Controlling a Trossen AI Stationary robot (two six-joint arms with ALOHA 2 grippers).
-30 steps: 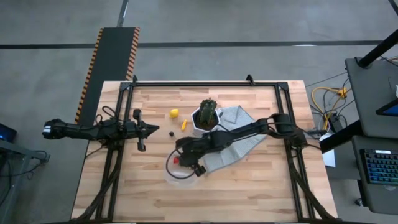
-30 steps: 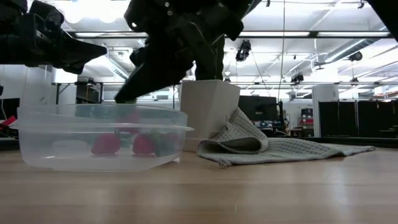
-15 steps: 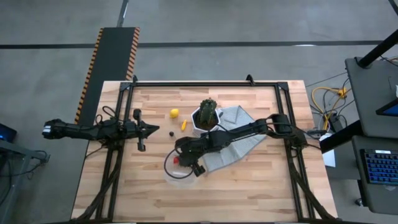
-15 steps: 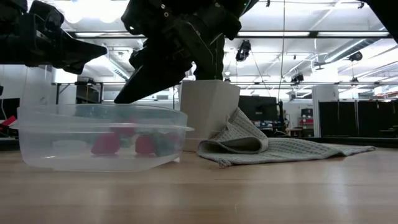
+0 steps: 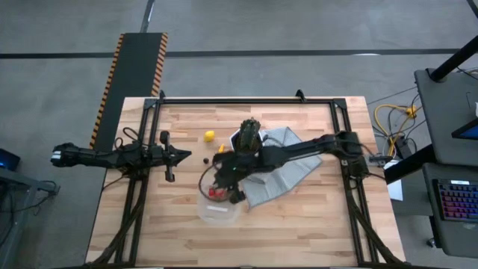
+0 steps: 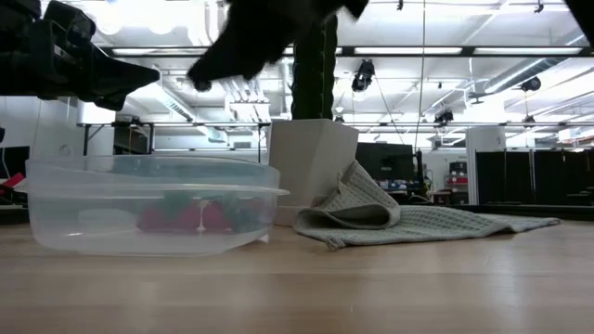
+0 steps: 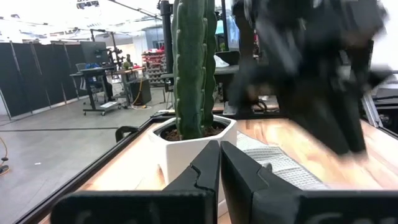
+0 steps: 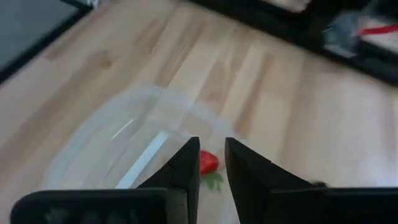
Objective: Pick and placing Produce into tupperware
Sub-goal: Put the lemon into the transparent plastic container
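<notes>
The clear tupperware (image 5: 222,214) stands near the table's middle, toward the near side. It also shows in the low view (image 6: 65,209) and the right wrist view (image 8: 106,149). Red strawberries (image 6: 186,219) lie on its bottom (image 8: 208,163). My right gripper (image 5: 221,178) hangs above the tupperware's far rim, slightly open and empty (image 8: 211,158). A yellow lemon (image 5: 210,135), a small orange piece (image 5: 221,149) and a dark berry (image 5: 205,159) lie on the table farther back. My left gripper (image 5: 187,155) waits shut at the left (image 7: 219,163).
A green cactus in a white faceted pot (image 5: 249,137) stands just behind my right arm. A grey-green cloth (image 5: 291,170) lies crumpled to the right of the pot, under the arm. Bare wood lies along the table's near side.
My right gripper has risen out of the tupperware and gone toward the table's far edge. A strawberry that sat higher inside the tupperware now lies on its bottom with the others. My left arm has kept still.
</notes>
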